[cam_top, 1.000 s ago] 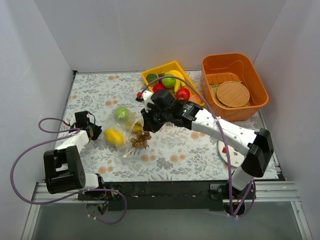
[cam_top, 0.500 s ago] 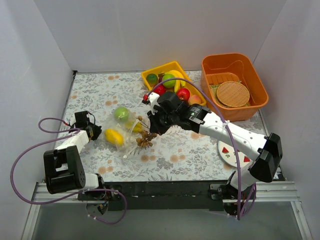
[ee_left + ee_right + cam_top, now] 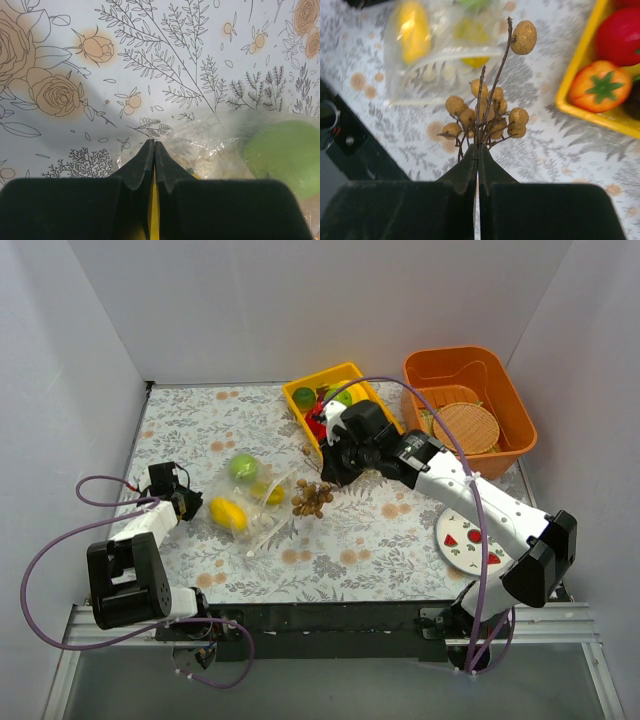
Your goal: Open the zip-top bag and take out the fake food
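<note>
Our right pincer clamps the brownish twiggy plastic bunch by its thin stems, just outside the clear crinkly zip-top bag. Our left pincer pinches the bag's edge. We judge the stems could slip, dropping the bunch.

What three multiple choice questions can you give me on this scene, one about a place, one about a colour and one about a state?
1. Where is the twiggy bunch?
A) outside the zip-top bag, in the right end effector
B) inside the bag
C) on a shelf

2. What colour is the apple in the bag?
A) red
B) blue
C) light green

3. How is the right end effector?
A) open and empty
B) shut on the bunch's stems
C) out of view

Answers: 1 A, the right wrist view shows the bunch clear of the bag; 2 C, it shows green through the plastic; 3 B, it pinches the stems in the wrist view.
</note>
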You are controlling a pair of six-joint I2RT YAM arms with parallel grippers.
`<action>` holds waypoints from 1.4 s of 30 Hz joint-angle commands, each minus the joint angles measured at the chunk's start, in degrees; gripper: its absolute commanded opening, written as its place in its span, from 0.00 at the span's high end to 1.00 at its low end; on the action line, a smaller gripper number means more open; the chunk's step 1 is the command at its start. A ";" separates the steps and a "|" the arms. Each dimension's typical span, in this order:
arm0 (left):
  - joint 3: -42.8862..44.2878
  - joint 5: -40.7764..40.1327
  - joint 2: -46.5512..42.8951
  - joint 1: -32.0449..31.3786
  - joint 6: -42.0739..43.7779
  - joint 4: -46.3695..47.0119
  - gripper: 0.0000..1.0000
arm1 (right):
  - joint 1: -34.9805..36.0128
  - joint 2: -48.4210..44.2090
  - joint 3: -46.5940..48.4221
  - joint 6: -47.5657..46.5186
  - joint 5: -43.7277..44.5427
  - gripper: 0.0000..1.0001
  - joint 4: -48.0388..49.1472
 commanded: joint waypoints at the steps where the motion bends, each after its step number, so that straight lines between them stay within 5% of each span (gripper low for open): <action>1: 1.62 -0.19 -2.39 0.38 1.29 -0.93 1.00 | -6.13 3.20 9.54 -2.40 2.63 0.99 0.54; 10: 1.36 1.75 -5.38 0.38 2.25 -1.02 1.00 | -15.54 19.19 29.91 -5.66 15.81 0.99 1.68; 20: 2.67 3.16 -6.53 0.38 3.04 -1.81 1.00 | -22.75 29.22 37.84 -5.83 17.23 0.99 9.24; 30: 2.50 4.81 -7.49 0.29 2.69 -1.55 1.00 | -23.81 23.51 30.29 -4.77 15.20 0.99 22.95; 42: 2.15 7.90 -7.58 0.38 3.31 -0.50 1.00 | -24.60 38.97 35.39 -3.90 14.15 0.99 32.54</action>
